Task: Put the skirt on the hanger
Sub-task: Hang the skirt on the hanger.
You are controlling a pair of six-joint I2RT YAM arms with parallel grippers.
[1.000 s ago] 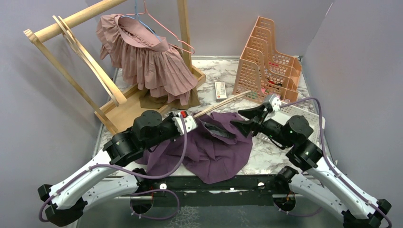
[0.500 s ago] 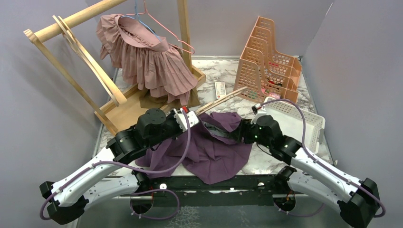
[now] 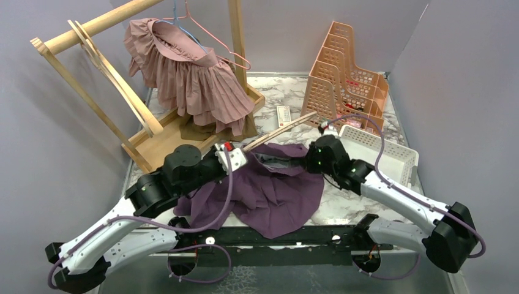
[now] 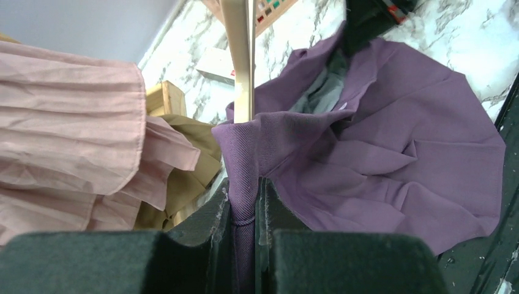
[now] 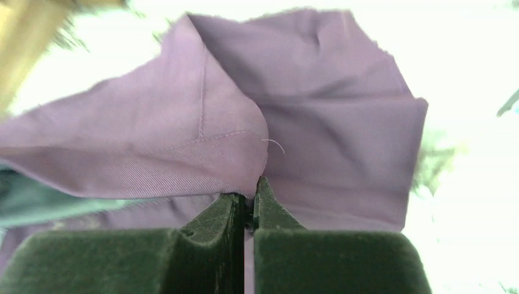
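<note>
Purple skirt (image 3: 278, 193) lies crumpled on the marble table (image 3: 269, 92), near the arm bases. A wooden hanger (image 3: 284, 127) is held up by the left gripper, one end inside the skirt's waistband. The left gripper (image 4: 245, 195) is clamped on a waistband fold. The right gripper (image 5: 249, 199), on the skirt's right, is closed on a seamed edge.
</note>
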